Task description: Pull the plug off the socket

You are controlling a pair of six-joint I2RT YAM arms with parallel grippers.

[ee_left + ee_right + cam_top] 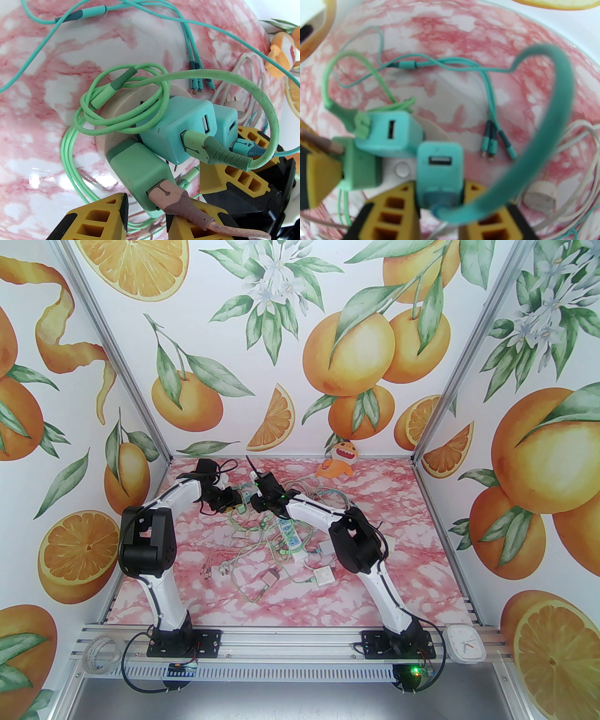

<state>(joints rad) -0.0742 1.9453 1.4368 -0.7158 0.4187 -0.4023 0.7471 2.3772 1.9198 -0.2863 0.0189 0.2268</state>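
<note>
A round beige socket (pixel 121 105) lies on the pink marbled table with three charger plugs on it. My left gripper (pixel 147 218) is open at the near end of the green plug (pixel 138 168), where a pink cable (pixel 178 201) goes in. The right gripper (pixel 439 199) is shut on a teal plug (pixel 439 168), whose thick teal cable (pixel 555 112) loops up and to the right. Between the two plugs sits a second teal plug (pixel 178 131) with a light green cable (pixel 264 112). From above, both grippers (pixel 233 502) (pixel 255 503) meet tip to tip over the socket (pixel 242 508).
A white power strip (pixel 290 536), two small white adapters (pixel 323 575) (pixel 269 578) and tangled cables (pixel 243 544) lie nearer the arms. Loose teal connector ends (pixel 494 147) and white cords (pixel 576 145) lie right of the socket. An orange plush toy (pixel 340 458) sits at the back wall.
</note>
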